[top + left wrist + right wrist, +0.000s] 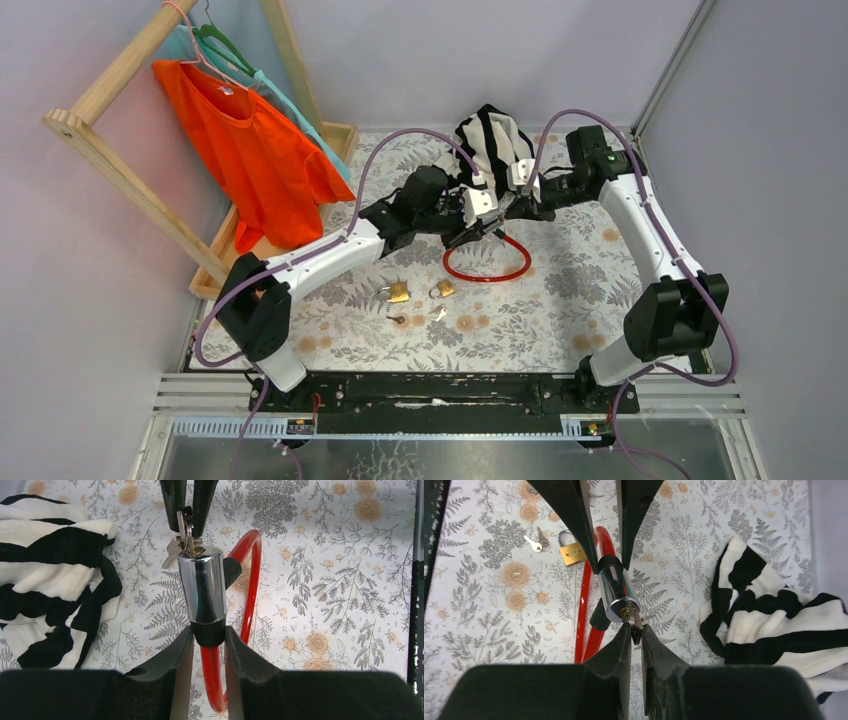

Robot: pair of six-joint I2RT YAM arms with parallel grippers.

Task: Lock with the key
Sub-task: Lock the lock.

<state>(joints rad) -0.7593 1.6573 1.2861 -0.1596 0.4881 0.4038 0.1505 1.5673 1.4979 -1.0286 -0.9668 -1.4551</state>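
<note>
Above the table's middle, my left pincer (209, 634) clamps the lock cylinder (202, 585) by its black collar. Its long axis points keyhole-first at my right pincer (635, 632), which is closed on the key (634, 622). The blade is hidden inside, and the red cable (250, 575) is partly hidden.

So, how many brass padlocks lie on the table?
2. The left padlock and the right padlock lie side by side, below the red cable in the top view. None seems hidden.
</note>
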